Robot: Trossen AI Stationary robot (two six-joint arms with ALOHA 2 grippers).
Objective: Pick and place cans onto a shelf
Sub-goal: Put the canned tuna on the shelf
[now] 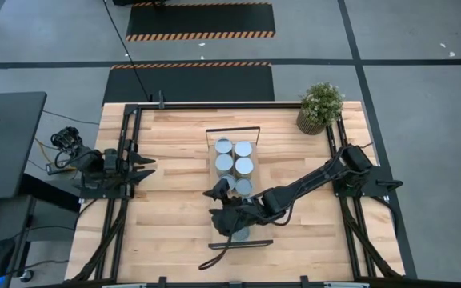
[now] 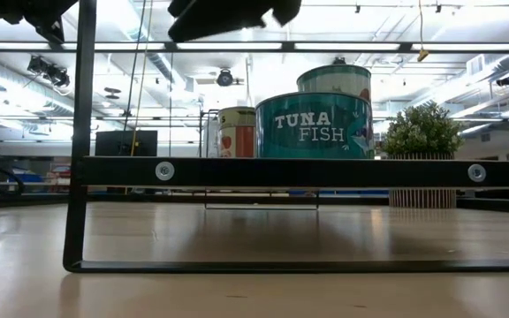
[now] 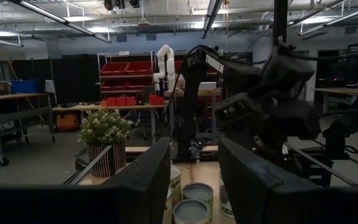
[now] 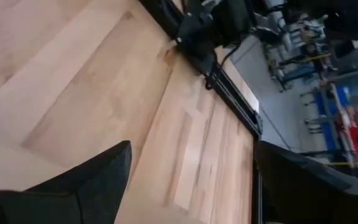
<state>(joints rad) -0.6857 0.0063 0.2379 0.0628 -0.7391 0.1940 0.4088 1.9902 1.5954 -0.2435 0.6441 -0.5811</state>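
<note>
Silvery cans point(image 1: 234, 159) with pale round tops stand clustered on the shelf point(image 1: 254, 138), the narrow light-wood board with thin black frame at its ends that runs down the middle of the wooden table point(image 1: 174, 224). From above we count four tops in a two-by-two block and two more point(image 1: 244, 186) just below them, the left one half hidden behind the right gripper.

We see the right gripper point(image 1: 229, 218) reached in from the right edge of the table, hanging over the near half of the shelf. Its fingers point(image 4: 98, 180) stand wide apart in the right wrist view, with only bare table planks between them; nothing is pinched. The nearest can, at the near end of the shelf, lies partly under the arm but not between the fingers. It sits beneath the gripper, and the arm covers only part of its top.

In the low view we look level under the shelf's black rail point(image 2: 307, 171); a teal can labelled TUNA FISH point(image 2: 315, 125) stands on the board, with more cans point(image 2: 237, 132) behind it, and the dark gripper shows above at the top edge.

We find the left gripper point(image 1: 144, 166) parked at the table's left edge, well apart from the cans, its fingers point(image 3: 148, 180) partly spread and empty. A potted plant point(image 1: 320, 107) sits at the far right corner.
</note>
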